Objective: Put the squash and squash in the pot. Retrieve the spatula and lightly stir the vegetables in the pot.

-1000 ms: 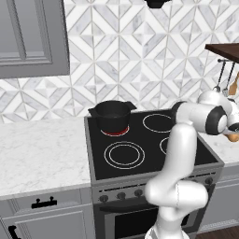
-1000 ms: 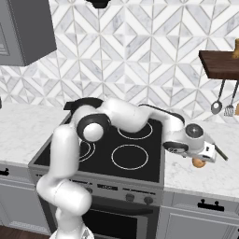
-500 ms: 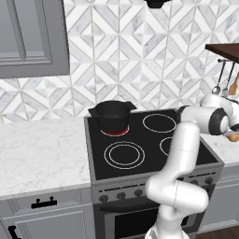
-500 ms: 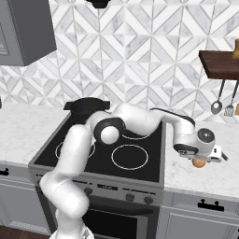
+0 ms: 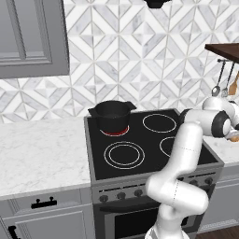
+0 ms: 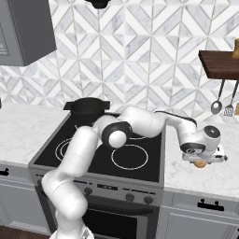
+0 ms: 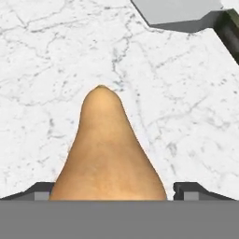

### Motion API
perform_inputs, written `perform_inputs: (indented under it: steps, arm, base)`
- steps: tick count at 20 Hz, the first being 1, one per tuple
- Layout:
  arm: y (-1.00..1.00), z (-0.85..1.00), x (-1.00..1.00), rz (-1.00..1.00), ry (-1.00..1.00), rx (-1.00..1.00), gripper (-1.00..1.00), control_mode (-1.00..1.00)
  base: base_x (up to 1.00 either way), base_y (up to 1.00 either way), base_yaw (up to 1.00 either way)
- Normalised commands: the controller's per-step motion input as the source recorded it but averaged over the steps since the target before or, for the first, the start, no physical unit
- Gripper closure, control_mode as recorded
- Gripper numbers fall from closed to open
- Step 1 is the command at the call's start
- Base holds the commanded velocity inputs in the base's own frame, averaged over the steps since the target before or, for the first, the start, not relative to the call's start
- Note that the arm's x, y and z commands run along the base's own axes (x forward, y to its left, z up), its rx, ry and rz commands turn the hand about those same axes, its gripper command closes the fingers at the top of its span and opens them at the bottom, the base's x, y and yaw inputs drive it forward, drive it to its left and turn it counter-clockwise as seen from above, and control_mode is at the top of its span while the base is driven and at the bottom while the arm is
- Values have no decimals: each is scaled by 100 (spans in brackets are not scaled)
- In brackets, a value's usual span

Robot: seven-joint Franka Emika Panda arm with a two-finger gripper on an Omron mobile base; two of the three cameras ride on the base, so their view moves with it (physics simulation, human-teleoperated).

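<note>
Presently, early stage: squash (image 7: 108, 149) lies on the worktop (image 6: 186, 175) right of the stove (image 6: 100, 161), near its front edge, between the spread jaws of the gripper (image 6: 201, 160), not yet clamped. Pot (image 5: 112, 115) stands on the stove's back left burner, contents not visible. Loading and stirring remain. Hand view shows the jaws straddling the squash; right base view shows hanging utensils (image 6: 222, 102), too small to identify.
</note>
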Motion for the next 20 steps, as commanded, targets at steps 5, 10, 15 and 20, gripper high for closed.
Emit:
perform_inputs:
  steps: [5, 10, 15, 20]
  arm:
    - [38, 12, -17, 13, -6, 0, 100, -100]
    - [91, 74, -32, 11, -20, 0, 100, -100]
    - [100, 94, -23, 8, -16, 0, 100, -100]
    - [100, 89, -2, 7, -5, 0, 100, -100]
  base:
    - [0, 0, 0]
    - [0, 0, 0]
    - [0, 0, 0]
    - [0, 0, 0]
